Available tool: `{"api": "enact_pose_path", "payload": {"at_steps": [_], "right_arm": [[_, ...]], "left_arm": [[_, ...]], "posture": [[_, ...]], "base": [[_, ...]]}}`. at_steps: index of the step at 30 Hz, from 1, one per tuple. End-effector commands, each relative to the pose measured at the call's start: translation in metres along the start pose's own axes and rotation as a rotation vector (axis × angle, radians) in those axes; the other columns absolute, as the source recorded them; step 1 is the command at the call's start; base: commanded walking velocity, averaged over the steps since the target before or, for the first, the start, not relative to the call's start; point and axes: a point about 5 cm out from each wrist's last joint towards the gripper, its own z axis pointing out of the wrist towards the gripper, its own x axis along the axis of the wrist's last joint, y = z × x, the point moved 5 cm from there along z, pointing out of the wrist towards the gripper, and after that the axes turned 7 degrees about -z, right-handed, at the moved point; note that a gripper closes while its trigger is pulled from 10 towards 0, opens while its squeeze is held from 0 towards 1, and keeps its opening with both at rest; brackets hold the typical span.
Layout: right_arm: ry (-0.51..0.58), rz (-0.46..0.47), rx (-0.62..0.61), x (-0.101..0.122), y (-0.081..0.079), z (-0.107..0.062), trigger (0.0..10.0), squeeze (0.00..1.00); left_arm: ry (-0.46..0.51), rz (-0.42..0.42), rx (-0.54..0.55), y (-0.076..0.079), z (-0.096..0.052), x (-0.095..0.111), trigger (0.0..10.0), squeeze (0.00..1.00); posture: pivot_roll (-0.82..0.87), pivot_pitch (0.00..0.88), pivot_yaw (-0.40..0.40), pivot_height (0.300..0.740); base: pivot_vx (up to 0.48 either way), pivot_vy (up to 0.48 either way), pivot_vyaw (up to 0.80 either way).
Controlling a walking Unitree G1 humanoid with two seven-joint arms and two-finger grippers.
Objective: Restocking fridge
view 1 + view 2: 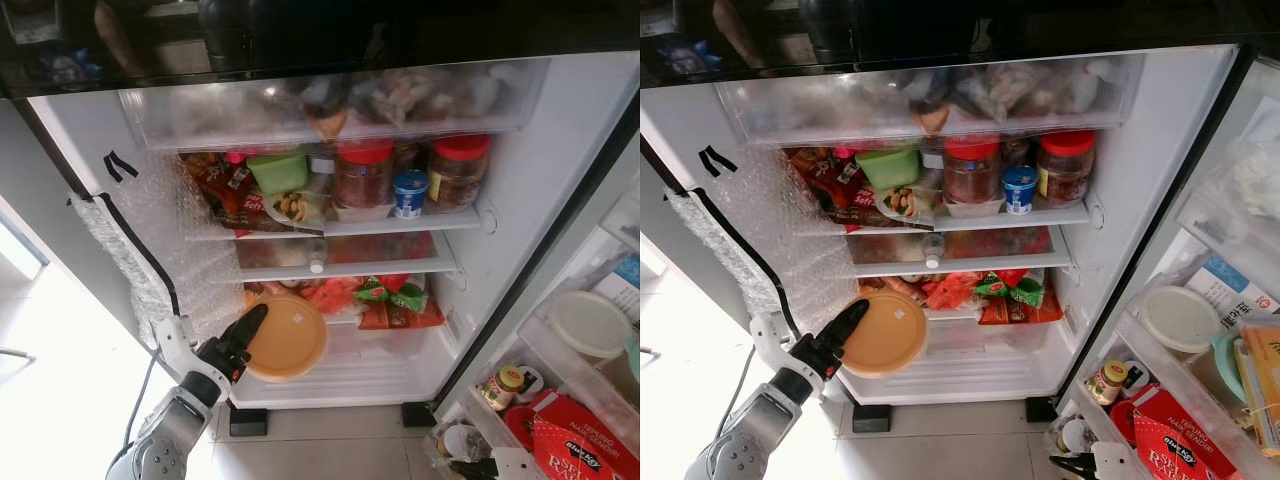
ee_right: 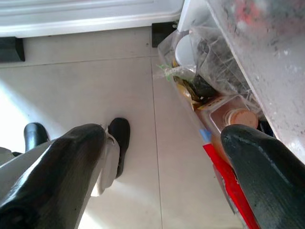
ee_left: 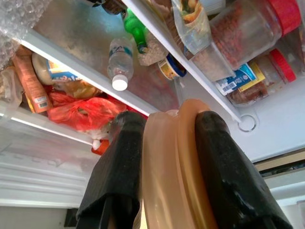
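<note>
The left gripper (image 1: 243,340) is clamped on the rim of a flat round orange container (image 1: 287,338), one black finger on each face, as the left wrist view shows with the disc edge-on between the fingers (image 3: 220,176); the container is held tilted, its broad lid facing outward and up, just in front of the bottom compartment of the fridge (image 1: 520,200).

Taking the ribbed white floor of the bottom compartment as the landmark: the container hangs over the floor's front left part, not yet resting on it; behind and above the floor sit red and green food packets (image 1: 385,298); above those, a shelf with a small bottle (image 1: 317,254) lying with its cap toward the front; higher still, two red-lidded jars (image 1: 362,172) and a green tub (image 1: 279,170).

So the open space lies straight ahead of and slightly below the gripper, inward over the compartment floor; the disc's flat faces would, I judge, need levelling to the compartment floor before release, and the left arm is plainly the one placed for this.

The right gripper (image 2: 162,176) hangs low beside the door bins (image 1: 560,400), well to the right of the compartment, fingers spread wide apart and holding nothing, over bare floor tiles (image 2: 119,86).
</note>
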Motion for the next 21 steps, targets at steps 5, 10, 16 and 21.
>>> {"api": "enact_pose_path", "payload": {"at_steps": [5,10,16,21], "right_arm": [[-0.003,-0.003,0.002,-0.0029,-0.0005,-0.0007,10.0,0.0],[-0.008,-0.013,0.011,-0.0038,-0.0018,-0.0007,10.0,0.0],[-0.005,-0.013,0.02,-0.0035,-0.0031,-0.0006,10.0,0.0],[0.006,-0.01,0.037,-0.0021,-0.0051,-0.0005,10.0,0.0]], "left_arm": [[-0.01,0.016,0.001,0.0043,0.0017,0.0009,10.0,0.0],[-0.008,0.026,0.0,0.0049,0.0018,0.0032,10.0,0.0],[-0.009,0.036,0.008,0.0038,0.0011,0.0041,10.0,0.0],[-0.007,0.038,0.009,0.0038,0.0015,0.0046,10.0,0.0]], "posture": [[-0.08,0.075,0.032,0.74],[-0.07,0.075,0.033,0.74],[-0.07,0.075,0.035,0.701],[-0.07,0.075,0.035,0.674]], "base": [[0.0,0.0,0.0],[0.0,0.0,0.0],[0.0,0.0,0.0],[0.0,0.0,0.0]]}}
